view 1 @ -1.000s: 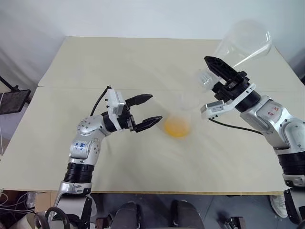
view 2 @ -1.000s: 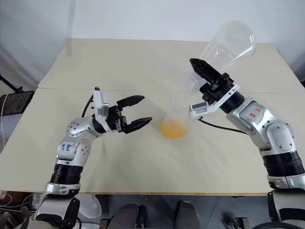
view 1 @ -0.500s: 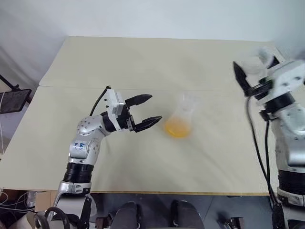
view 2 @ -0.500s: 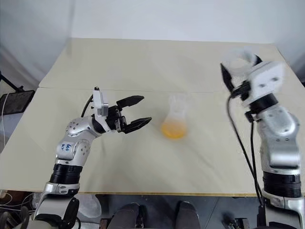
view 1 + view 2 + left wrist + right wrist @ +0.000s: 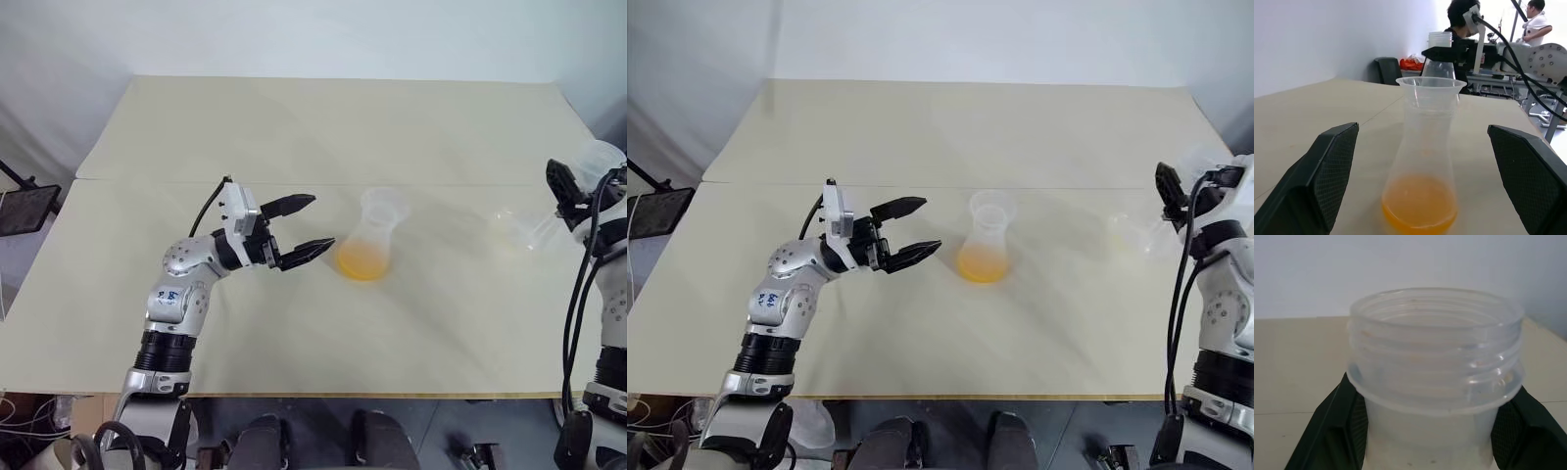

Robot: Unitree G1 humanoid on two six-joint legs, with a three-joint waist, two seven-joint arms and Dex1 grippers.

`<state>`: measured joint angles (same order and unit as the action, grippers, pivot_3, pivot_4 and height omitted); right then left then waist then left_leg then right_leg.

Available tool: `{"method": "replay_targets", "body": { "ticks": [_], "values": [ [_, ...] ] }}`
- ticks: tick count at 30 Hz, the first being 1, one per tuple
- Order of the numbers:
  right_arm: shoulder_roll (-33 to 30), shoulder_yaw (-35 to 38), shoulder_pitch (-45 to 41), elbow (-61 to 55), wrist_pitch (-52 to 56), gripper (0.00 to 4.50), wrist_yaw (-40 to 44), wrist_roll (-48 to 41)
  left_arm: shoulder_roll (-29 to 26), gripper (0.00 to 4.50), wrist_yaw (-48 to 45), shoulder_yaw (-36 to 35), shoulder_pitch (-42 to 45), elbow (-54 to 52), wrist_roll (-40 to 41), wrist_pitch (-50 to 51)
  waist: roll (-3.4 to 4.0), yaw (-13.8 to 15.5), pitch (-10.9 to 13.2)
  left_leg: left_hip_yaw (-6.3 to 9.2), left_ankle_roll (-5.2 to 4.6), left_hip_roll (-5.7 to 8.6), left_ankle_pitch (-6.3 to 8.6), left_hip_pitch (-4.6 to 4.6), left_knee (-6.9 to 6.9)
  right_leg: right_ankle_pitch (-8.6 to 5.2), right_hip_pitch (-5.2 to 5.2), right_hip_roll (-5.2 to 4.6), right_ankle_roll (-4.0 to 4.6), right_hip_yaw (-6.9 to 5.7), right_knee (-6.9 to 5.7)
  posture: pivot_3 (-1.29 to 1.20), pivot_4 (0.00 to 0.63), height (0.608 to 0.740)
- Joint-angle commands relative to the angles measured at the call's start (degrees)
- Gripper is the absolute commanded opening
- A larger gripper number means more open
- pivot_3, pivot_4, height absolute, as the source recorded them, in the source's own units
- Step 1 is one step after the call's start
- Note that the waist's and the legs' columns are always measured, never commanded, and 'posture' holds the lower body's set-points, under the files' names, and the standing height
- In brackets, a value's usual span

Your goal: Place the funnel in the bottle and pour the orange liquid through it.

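The right tool [image 5: 568, 192], clamped on the neck of an emptied flask [image 5: 1435, 367], sits at the counter's [image 5: 294, 127] three o'clock edge; set it down upright, gently. The left tool [image 5: 306, 225] gapes empty at nine o'clock of the bottle [image 5: 368, 245], which holds the orange liquid [image 5: 362, 262] at centre with the funnel [image 5: 384, 204] seemingly seated.

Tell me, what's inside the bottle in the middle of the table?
Orange liquid sits in the bottom of the bottle. A clear funnel seems to rest in its neck; its spout can't be made out.
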<state>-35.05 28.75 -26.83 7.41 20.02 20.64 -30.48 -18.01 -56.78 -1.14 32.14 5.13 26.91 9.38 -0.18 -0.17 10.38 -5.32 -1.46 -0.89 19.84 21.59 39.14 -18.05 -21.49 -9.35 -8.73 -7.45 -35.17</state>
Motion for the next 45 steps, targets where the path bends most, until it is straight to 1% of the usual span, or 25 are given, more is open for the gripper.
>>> {"method": "replay_targets", "body": {
  "ticks": [1, 3, 6, 8, 9, 11, 12, 16, 23, 28, 31, 34, 35, 38, 40, 42, 45],
  "values": [
    [1.4, 1.1, -1.0, 3.6, -5.2, 2.66, 0.1, 1.1, 0.0, 4.50, -0.2, -0.2, 1.0, -1.2, 0.6, -0.9, 0.00, 0.1, 0.0, 0.00, 0.00, 0.00, 0.00, 0.00, 0.00, 0.00, 0.00, 0.00, 0.00, 0.01, 0.02, 0.00, 0.150, 0.740],
    [1.9, 1.7, -0.4, 4.8, -7.1, 2.66, 1.7, 0.4, -0.2, 4.50, -0.1, -0.5, 0.9, -1.4, 0.6, -0.7, 0.00, 0.3, 0.0, 0.01, 0.00, 0.04, 0.00, 0.02, 0.01, 0.00, 0.01, -0.02, 0.00, -0.01, 0.00, 0.00, 0.150, 0.740],
    [2.2, 2.3, 1.1, 4.9, -7.2, 2.66, 3.6, -1.0, -0.6, 4.50, 0.0, -0.7, 0.5, -1.8, 0.7, -0.5, 0.00, 0.3, 0.0, 0.03, -0.01, 0.06, 0.00, 0.05, 0.01, 0.01, 0.01, -0.05, -0.02, -0.03, 0.02, 0.00, 0.150, 0.740],
    [2.2, 2.5, 2.0, 4.0, -7.2, 3.36, 4.0, -1.4, -0.8, 4.50, 0.0, -0.9, 0.3, -2.1, 0.8, -0.4, 0.00, 0.2, 0.0, 0.03, -0.01, 0.05, 0.00, 0.05, 0.00, 0.01, 0.01, -0.04, -0.02, -0.05, 0.03, 0.00, 0.150, 0.740],
    [2.3, 3.0, 2.4, 3.2, -6.7, 3.57, 4.3, -2.2, -0.9, 4.50, 0.1, -0.9, 0.2, -2.2, 0.8, -0.3, 0.00, 0.2, 0.0, 0.03, -0.01, 0.04, 0.00, 0.05, 0.00, 0.01, 0.01, -0.04, -0.02, -0.06, 0.03, 0.00, 0.150, 0.740],
    [2.4, 3.5, 3.3, 1.6, -6.4, 4.21, 4.5, -3.1, -1.1, 4.50, 0.1, -1.1, 0.1, -2.3, 0.9, -0.3, 0.00, 0.1, 0.0, 0.03, -0.01, 0.04, 0.00, 0.05, 0.00, 0.01, 0.01, -0.04, -0.02, -0.05, 0.03, 0.00, 0.150, 0.740],
    [2.3, 3.6, 3.9, 0.5, -6.0, 4.47, 4.7, -3.8, -1.2, 4.50, 0.1, -1.2, 0.0, -2.3, 1.0, -0.2, 0.00, 0.1, 0.0, 0.03, -0.01, 0.03, 0.00, 0.05, 0.00, 0.01, 0.01, -0.04, -0.02, -0.04, 0.03, 0.00, 0.150, 0.740],
    [1.6, 4.4, 6.4, -4.0, -4.7, 4.47, 4.7, -5.6, -1.6, 4.50, 0.1, -1.4, -0.2, -2.4, 1.1, -0.2, 0.01, 0.2, 0.0, 0.04, -0.01, 0.03, 0.00, 0.04, 0.00, 0.01, 0.01, -0.04, -0.02, -0.04, 0.03, 0.00, 0.150, 0.740],
    [0.2, 8.7, 9.2, -10.3, -4.7, 4.47, 5.4, -9.2, -2.3, 4.50, 0.2, -2.2, -0.3, -2.4, 1.0, -0.2, 0.01, 0.3, 0.0, 0.04, -0.01, 0.04, 0.00, 0.05, 0.01, 0.01, 0.02, -0.04, -0.02, -0.03, 0.04, 0.00, 0.150, 0.740],
    [-1.7, 10.4, 7.8, -10.3, -6.3, 4.47, 6.5, -9.4, -2.7, 4.50, 0.5, -2.5, -0.5, -2.3, 1.1, -0.3, 0.01, 0.3, 0.0, 0.04, -0.01, 0.04, 0.00, 0.04, 0.01, 0.01, 0.01, -0.04, -0.02, -0.02, 0.04, 0.00, 0.150, 0.740],
    [-2.8, 9.8, 6.5, -11.0, -7.9, 4.47, 8.2, -9.4, -3.2, 4.50, 0.3, -2.8, -0.5, -2.2, 1.2, -0.3, 0.01, 0.2, 0.0, 0.04, -0.01, 0.03, 0.00, 0.04, 0.01, 0.01, 0.01, -0.04, -0.02, -0.02, 0.04, 0.00, 0.150, 0.740],
    [-4.8, 6.3, 5.1, -14.4, -6.3, 4.47, 13.8, -11.4, -5.7, 4.50, -0.9, -3.4, -1.1, -3.0, 1.6, 0.6, 0.01, 0.2, 0.0, 0.04, -0.01, 0.02, 0.00, 0.04, 0.01, 0.01, 0.00, -0.03, -0.02, -0.02, 0.04, 0.00, 0.150, 0.740],
    [-5.8, 4.5, 5.2, -16.0, -5.0, 4.47, 16.6, -12.5, -7.1, 4.50, -1.4, -4.0, -1.7, -3.6, 2.0, 1.3, 0.01, 0.0, 0.0, 0.04, -0.01, 0.02, 0.00, 0.04, 0.01, 0.01, 0.00, -0.03, -0.02, -0.03, 0.04, 0.00, 0.150, 0.740],
    [-4.8, 1.7, 7.4, -20.4, -6.5, 4.47, 27.4, -16.9, -11.2, 4.50, -2.0, -6.1, -4.0, -5.1, 2.8, 3.3, 0.01, 0.0, 0.0, 0.07, 0.00, -0.08, 0.00, -0.01, -0.03, 0.01, -0.01, 0.06, -0.02, 0.01, 0.06, 0.00, 0.150, 0.740],
    [-7.7, -0.8, 13.5, -22.5, -4.8, 4.47, 33.3, -15.2, -13.9, 4.50, -2.5, -6.8, -6.2, -6.1, 2.5, 4.1, 0.00, 0.2, 0.0, 0.10, 0.00, -0.07, 0.00, -0.02, -0.03, 0.01, 0.00, 0.06, -0.02, 0.01, 0.05, 0.00, 0.150, 0.740],
    [-10.4, -2.8, 19.5, -24.5, -4.4, 4.47, 39.1, -13.6, -15.8, 4.50, -2.6, -7.0, -8.6, -7.0, 0.8, 2.6, -0.01, 1.1, 0.0, 0.09, -0.03, 0.03, 0.01, 0.00, -0.02, 0.01, 0.07, -0.03, -0.02, -0.04, 0.06, 0.00, 0.150, 0.740],
    [-11.5, -3.5, 28.9, -26.2, -7.2, 4.47, 46.7, -12.0, -17.2, 4.50, -2.2, -8.2, -12.9, -8.8, -0.4, -0.4, -0.02, 2.0, 0.0, 0.08, -0.12, 0.11, 0.06, 0.03, 0.00, 0.06, 0.12, -0.11, -0.11, -0.01, 0.24, 0.00, 0.150, 0.740]
  ]
}}
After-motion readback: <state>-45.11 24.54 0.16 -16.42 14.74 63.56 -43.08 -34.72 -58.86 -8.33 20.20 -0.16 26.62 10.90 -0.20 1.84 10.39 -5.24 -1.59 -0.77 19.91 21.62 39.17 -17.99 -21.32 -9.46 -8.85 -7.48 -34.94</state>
